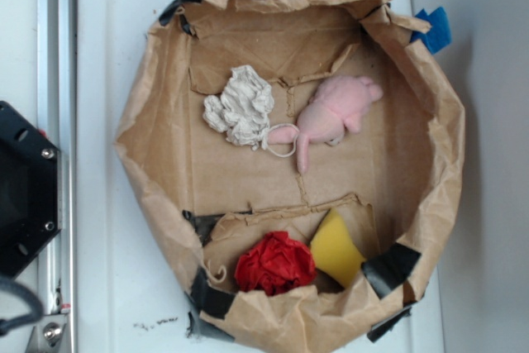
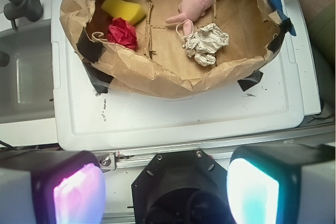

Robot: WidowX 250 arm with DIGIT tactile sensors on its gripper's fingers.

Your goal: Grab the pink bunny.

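Exterior view first: the pink bunny (image 1: 335,113) lies on the floor of a brown paper bin (image 1: 430,204), toward the upper right, one long ear trailing down and its white cord loop just touching an off-white cloth wad (image 1: 241,105) to its left. A red paper ball (image 1: 274,264) and a yellow sponge (image 1: 337,247) sit together at the bin's lower edge, well apart from the bunny. No fingers show over the bin here; only a black part of the robot (image 1: 25,192) sits at the left border. From the wrist view, the gripper (image 2: 165,184) hangs outside the bin, short of the white tray (image 2: 157,121) under it. Its two pads (image 2: 79,192) stand wide apart with nothing between them. The bunny (image 2: 194,1) is far off at the bin's far side. By my reckoning nothing is done yet: the whole reach, descent and closing remain.
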